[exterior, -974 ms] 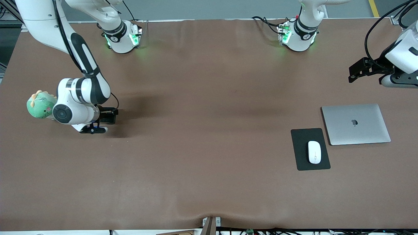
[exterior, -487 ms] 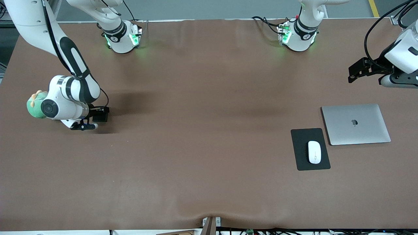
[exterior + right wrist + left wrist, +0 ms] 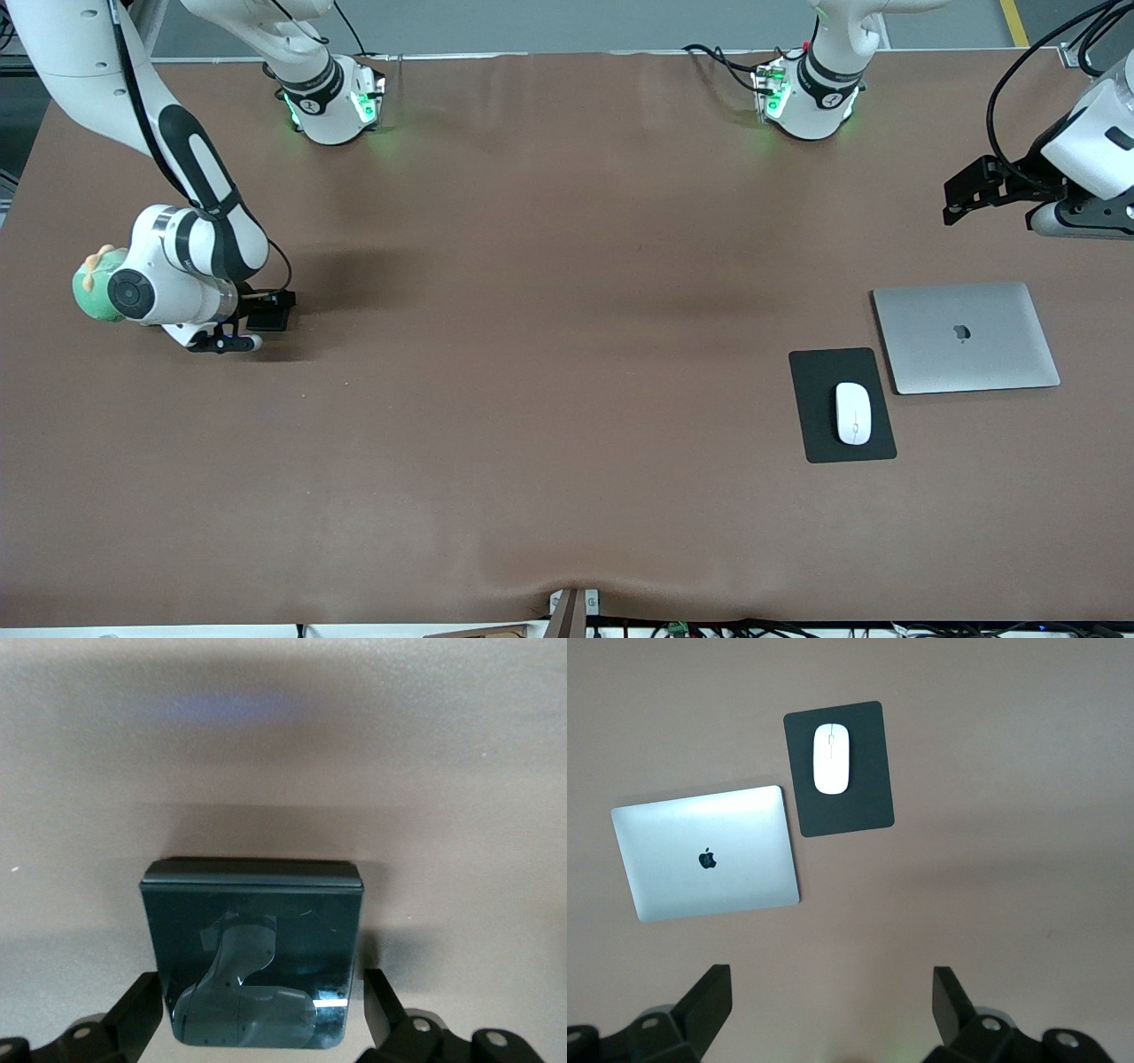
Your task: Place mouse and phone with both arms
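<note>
With the mouse [image 3: 853,412] already lying on the mouse pad [image 3: 819,372] beside the closed laptop [image 3: 966,337], the left gripper [image 3: 833,1010] waits spread and empty, while the right gripper [image 3: 261,1014] has opened around the phone [image 3: 252,948] low beside the green plush toy [image 3: 93,288], now released.

Wide brown-covered table [image 3: 549,372], grey floor strip [image 3: 576,22] above it, yellow floor line [image 3: 1019,22], even lighting
</note>
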{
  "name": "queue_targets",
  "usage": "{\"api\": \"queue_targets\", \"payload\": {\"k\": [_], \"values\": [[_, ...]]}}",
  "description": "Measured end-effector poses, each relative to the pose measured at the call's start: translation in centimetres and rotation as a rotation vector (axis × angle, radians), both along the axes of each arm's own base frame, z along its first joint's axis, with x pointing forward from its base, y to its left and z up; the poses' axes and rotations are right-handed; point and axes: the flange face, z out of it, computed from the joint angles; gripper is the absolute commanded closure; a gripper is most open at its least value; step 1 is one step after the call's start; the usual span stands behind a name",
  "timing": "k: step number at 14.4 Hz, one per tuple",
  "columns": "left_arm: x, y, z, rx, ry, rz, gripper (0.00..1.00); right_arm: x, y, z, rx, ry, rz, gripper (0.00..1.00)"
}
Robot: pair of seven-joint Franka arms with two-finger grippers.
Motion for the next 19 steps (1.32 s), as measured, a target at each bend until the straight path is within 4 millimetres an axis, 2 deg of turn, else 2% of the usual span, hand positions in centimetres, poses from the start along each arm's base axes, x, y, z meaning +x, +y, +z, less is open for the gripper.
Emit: {"api": "queue_targets", "payload": {"k": [2, 3, 5, 8, 11, 15, 19], "values": [[0.0, 0.0, 0.0, 0.0, 0.0, 0.0, 0.0, 1.3, 0.1, 1.4, 0.01, 0.033, 0.005, 0.0], [0.0, 0.0, 0.0, 0.0, 0.0, 0.001, 0.0, 2.4, 0.1, 3.0, 0.02, 0.076, 0.009, 0.0], [0.0, 0.0, 0.0, 0.0, 0.0, 0.001, 0.0, 5.5, 0.1, 7.7, 0.035, 0.115, 0.021, 0.0], [0.0, 0.0, 0.0, 0.0, 0.0, 0.001, 0.0, 9.9, 0.1, 15.2, 0.053, 0.06, 0.081, 0.0], [0.0, 0.1, 0.0, 0.0, -0.001, 0.001, 0.0, 13.0, 0.1, 22.6, 0.046, -0.02, 0.106, 0.0], [0.0, 0.1, 0.0, 0.0, -0.001, 0.001, 0.0, 16.0, -0.2, 31.3, -0.002, -0.191, 0.131, 0.0], [0.0, 0.1, 0.0, 0.0, -0.001, 0.001, 0.0, 17.5, -0.1, 37.0, -0.03, -0.314, 0.141, 0.0]]}}
